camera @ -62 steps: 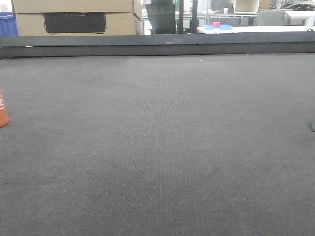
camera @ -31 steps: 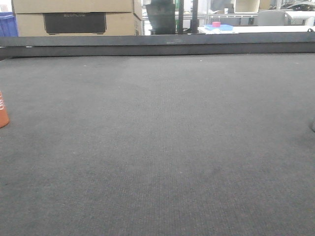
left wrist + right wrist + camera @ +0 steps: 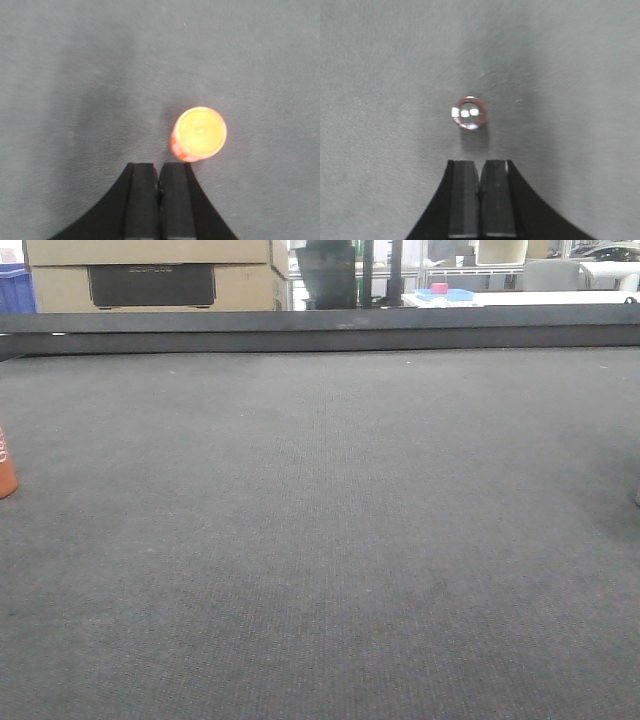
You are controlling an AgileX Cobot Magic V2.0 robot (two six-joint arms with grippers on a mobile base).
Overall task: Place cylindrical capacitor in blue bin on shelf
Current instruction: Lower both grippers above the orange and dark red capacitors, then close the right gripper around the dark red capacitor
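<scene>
The cylindrical capacitor (image 3: pixel 469 112) stands upright on the grey felt, seen from above as a small shiny metal top with a reddish rim. My right gripper (image 3: pixel 480 162) hangs over the felt just short of it, shut and empty. A grey sliver at the right edge of the front view (image 3: pixel 637 495) may be the capacitor. My left gripper (image 3: pixel 160 165) is shut and empty, just short of an orange cylinder with a yellow top (image 3: pixel 200 132). A blue container (image 3: pixel 15 290) shows at the far back left; I cannot tell if it is the blue bin. Steel shelving is in view in the background.
The orange cylinder also shows at the left edge of the front view (image 3: pixel 5 465). A dark raised rail (image 3: pixel 320 330) runs along the felt table's far edge. Cardboard boxes (image 3: pixel 150 275) and a white table with blue and pink items (image 3: pixel 445 292) stand behind it.
</scene>
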